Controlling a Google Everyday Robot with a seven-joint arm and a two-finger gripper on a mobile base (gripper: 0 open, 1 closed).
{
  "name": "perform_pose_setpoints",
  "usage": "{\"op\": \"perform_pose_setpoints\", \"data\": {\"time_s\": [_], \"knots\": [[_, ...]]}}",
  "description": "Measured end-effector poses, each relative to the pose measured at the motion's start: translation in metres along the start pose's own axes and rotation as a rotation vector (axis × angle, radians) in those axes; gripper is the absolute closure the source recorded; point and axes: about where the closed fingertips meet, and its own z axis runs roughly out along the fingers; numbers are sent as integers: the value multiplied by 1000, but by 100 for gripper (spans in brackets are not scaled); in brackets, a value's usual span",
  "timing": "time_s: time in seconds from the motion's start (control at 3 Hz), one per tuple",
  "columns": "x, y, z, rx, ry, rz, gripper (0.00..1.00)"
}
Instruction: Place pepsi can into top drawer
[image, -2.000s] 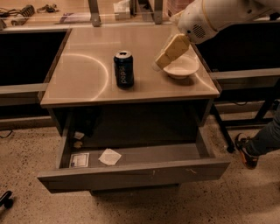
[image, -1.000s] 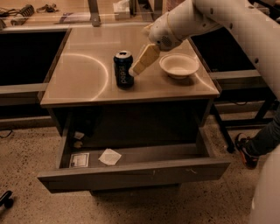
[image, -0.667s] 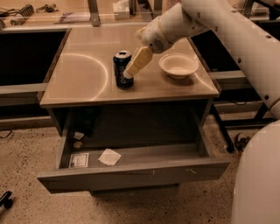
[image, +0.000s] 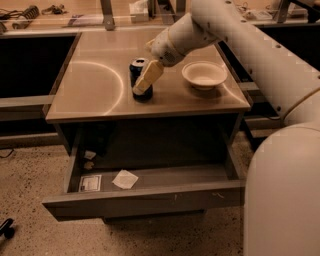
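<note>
The pepsi can (image: 136, 74), dark blue with a silver top, stands upright near the middle of the tabletop (image: 95, 87). My gripper (image: 146, 78) reaches down from the upper right and overlaps the can's right front side, hiding part of it. The top drawer (image: 145, 201) is pulled open below the tabletop, with a white paper scrap (image: 125, 179) and a sticker label (image: 90, 183) lying inside it.
A white bowl (image: 204, 75) sits on the tabletop to the right of the can. My white arm (image: 240, 35) crosses the upper right and my body fills the lower right. Dark shelves flank the table. Small bits (image: 89, 155) lie at the drawer's back left.
My gripper has moved left from above the white bowl to the pepsi can and lowered against its right side. The can, bowl and drawer have not moved.
</note>
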Motion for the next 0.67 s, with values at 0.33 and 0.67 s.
{"op": "perform_pose_setpoints", "data": {"time_s": [0.33, 0.67], "knots": [[-1, 3, 11, -25, 7, 2, 15], [-1, 3, 13, -29, 8, 2, 39]]}}
